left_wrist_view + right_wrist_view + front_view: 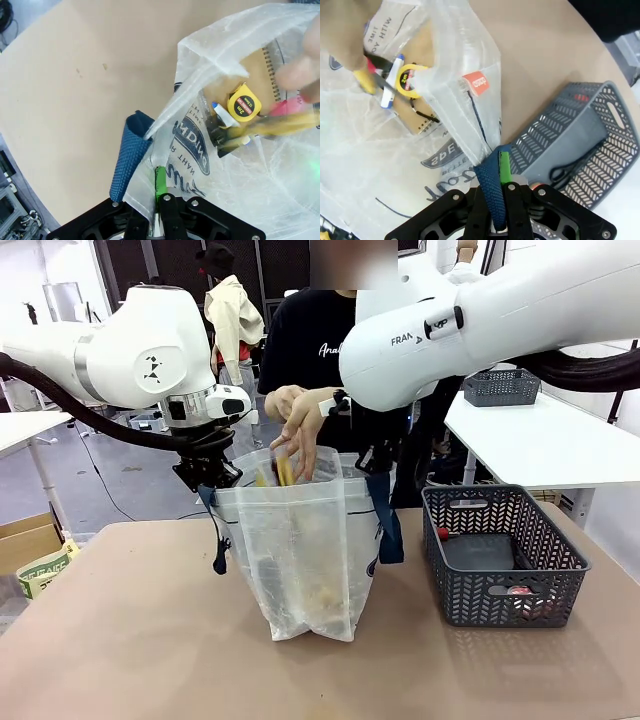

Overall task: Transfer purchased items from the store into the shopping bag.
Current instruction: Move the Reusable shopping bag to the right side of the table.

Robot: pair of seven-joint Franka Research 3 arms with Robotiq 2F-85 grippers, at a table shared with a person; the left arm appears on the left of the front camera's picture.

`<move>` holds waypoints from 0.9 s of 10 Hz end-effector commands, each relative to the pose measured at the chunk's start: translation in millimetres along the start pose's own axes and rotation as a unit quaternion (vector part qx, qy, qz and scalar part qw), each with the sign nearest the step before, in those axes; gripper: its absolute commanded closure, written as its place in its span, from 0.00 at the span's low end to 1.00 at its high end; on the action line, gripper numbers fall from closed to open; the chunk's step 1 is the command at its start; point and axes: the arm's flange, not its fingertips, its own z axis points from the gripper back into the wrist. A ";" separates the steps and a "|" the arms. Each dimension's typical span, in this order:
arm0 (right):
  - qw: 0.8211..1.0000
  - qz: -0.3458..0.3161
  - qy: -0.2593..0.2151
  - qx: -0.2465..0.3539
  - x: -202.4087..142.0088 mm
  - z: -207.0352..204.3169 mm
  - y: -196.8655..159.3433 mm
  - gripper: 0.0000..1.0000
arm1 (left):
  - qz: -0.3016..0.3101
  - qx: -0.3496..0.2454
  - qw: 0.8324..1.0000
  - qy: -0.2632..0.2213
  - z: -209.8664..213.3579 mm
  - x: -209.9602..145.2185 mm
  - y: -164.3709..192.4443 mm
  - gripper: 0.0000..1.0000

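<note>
A translucent white, navy-strapped shopping bag (300, 550) stands upright with its mouth held open at mid-worktop (120, 640); the dark grey mesh basket (505, 602) sits just beside it, on the robot's right.

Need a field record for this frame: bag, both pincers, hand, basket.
bag: upright, mouth held open
left pincer: shut on bag rim
right pincer: shut on bag at its navy strap
hand: person's, in bag mouth, holding something yellow, blurred
in bag: tape measure, notebook
basket: right of bag, scissors inside
</note>
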 end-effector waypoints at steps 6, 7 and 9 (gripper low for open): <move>0.999 -0.022 -0.010 -0.026 -10.5 -1.4 -0.4 1.00 | 0.000 0.000 1.000 0.000 -0.2 -0.3 0.7 1.00; 0.999 -0.023 -0.011 -0.027 -10.8 -1.2 -0.3 1.00 | 0.000 0.000 1.000 0.000 -0.2 -0.3 0.7 1.00; 0.999 -0.026 -0.013 -0.028 -11.2 -0.3 -0.8 1.00 | 0.000 0.000 1.000 0.000 -0.2 -0.3 0.7 1.00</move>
